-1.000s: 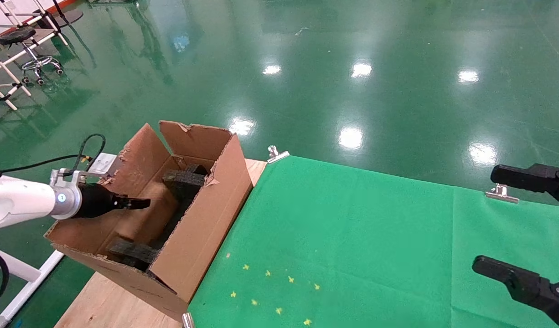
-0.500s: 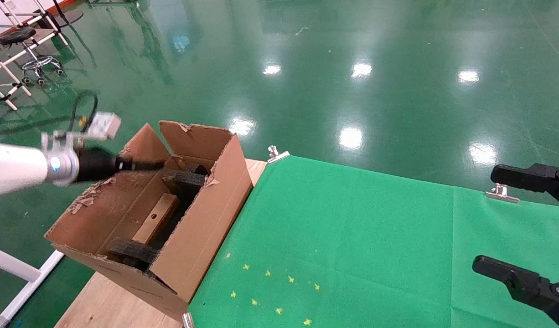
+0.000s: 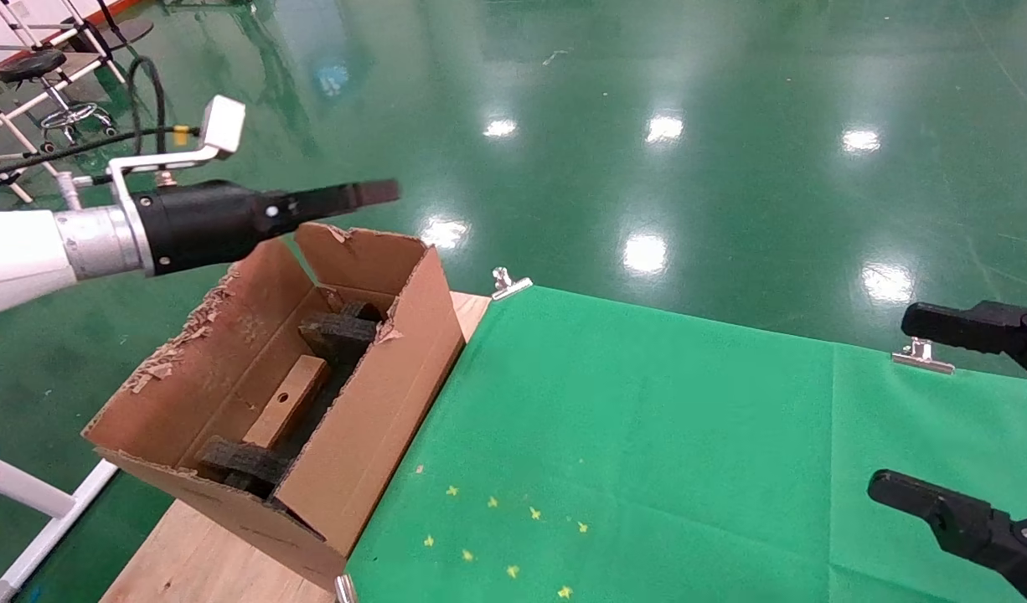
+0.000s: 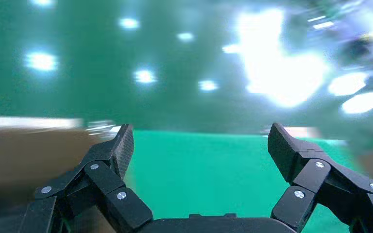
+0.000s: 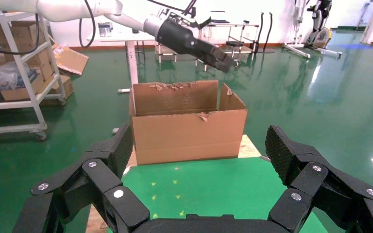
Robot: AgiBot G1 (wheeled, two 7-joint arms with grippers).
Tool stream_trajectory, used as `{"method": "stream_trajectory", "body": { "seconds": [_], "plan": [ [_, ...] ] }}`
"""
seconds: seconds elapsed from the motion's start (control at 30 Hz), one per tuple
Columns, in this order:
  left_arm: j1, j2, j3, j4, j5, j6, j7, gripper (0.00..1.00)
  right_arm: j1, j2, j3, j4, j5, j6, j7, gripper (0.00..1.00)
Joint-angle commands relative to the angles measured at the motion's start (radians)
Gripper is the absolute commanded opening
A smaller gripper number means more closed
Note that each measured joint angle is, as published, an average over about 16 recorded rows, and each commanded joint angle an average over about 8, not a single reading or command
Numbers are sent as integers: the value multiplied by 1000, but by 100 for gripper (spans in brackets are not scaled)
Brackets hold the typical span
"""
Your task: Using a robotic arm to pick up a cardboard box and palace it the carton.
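Note:
The small brown cardboard box [image 3: 287,402] lies inside the carton [image 3: 379,419], between dark foam pieces [image 3: 338,331], with its round hole facing up. The white robotic arm [image 3: 28,247] reaches in from the left. Its black left gripper [image 3: 371,193] hovers above the carton's far flap, clear of the box. In the left wrist view this left gripper [image 4: 200,141] is open and holds nothing. The right gripper [image 3: 890,402] is parked at the right edge over the green cloth. The right gripper [image 5: 200,136] stands open and empty, facing the carton [image 5: 189,131].
A green cloth [image 3: 647,435] with yellow marks [image 3: 497,536] covers the wooden table [image 3: 203,561], held by metal clips [image 3: 509,283] [image 3: 920,356]. The carton's left flap is torn. A stool and white frames [image 3: 44,84] stand on the green floor far left.
The left gripper has risen out of the carton and moved up over its far flap, leaving the cardboard box lying inside. The right arm has not moved.

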Motion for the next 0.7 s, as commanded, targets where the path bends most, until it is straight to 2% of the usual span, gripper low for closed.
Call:
{"method": "stream_trajectory", "body": {
  "seconds": [0.03, 0.33, 0.7],
  "plan": [
    [8, 3, -24, -2, -42, 60, -17, 100, 0, 0, 0, 0, 0, 0, 0, 100],
    [29, 1, -31, -31, -62, 69, -8, 100, 0, 0, 0, 0, 0, 0, 0, 100],
    [132, -15, -63, -223, -150, 92, 49, 100, 0, 0, 0, 0, 0, 0, 0, 100]
  ]
}}
